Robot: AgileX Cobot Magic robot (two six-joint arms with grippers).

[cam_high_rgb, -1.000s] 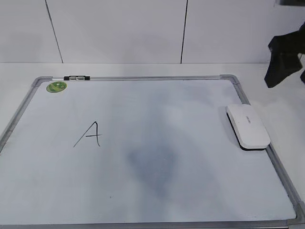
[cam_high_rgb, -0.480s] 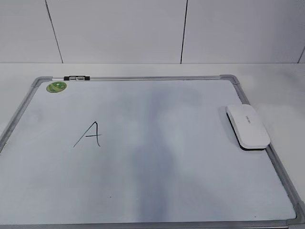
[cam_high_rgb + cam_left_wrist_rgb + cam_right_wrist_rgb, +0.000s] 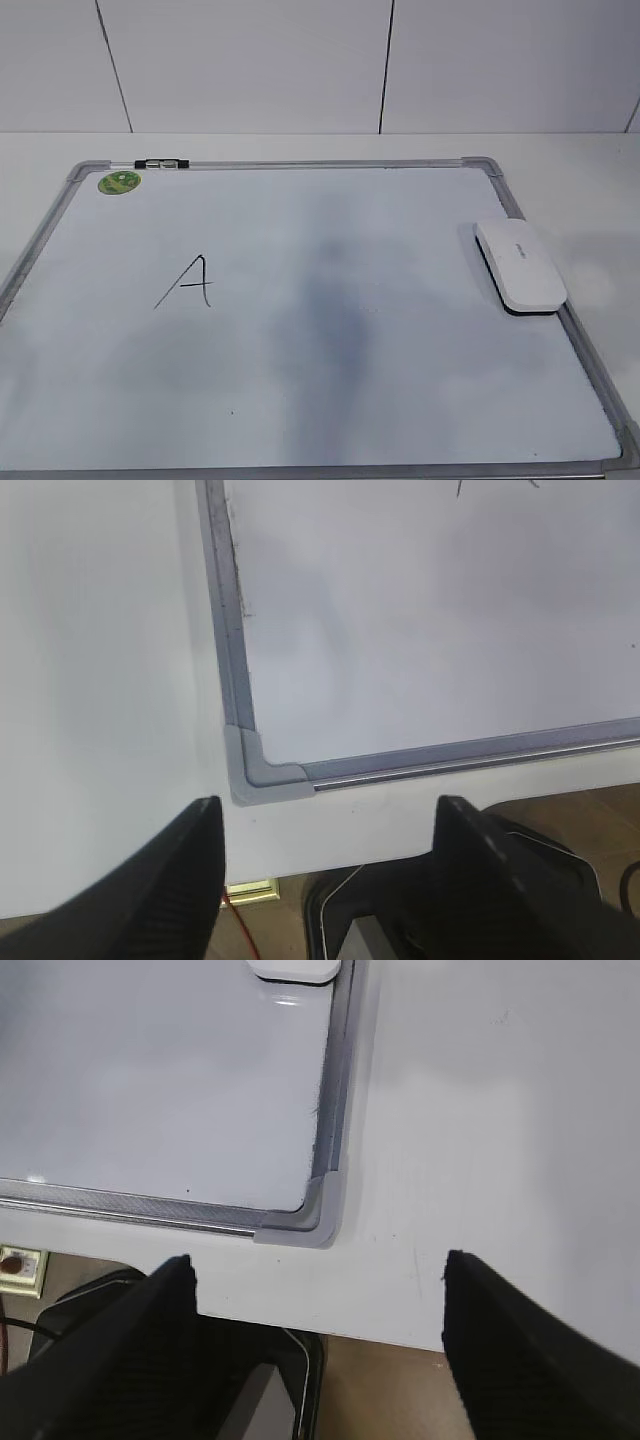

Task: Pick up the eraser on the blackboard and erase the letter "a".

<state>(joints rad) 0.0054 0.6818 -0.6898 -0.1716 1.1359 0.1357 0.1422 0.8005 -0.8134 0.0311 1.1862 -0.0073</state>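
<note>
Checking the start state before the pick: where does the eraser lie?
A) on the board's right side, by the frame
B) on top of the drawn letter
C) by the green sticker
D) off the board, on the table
A: the eraser lies flat along the right frame of the blackboard.

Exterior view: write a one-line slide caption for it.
White eraser lies at the right edge of the blackboard, apart from a marker-drawn "A" at left; no robot hand in view.

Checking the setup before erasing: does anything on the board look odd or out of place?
Mostly tidy. The eraser lies askew at the blackboard's right edge, partly over the frame. The only letter is an angular capital "A", not lowercase.
</note>
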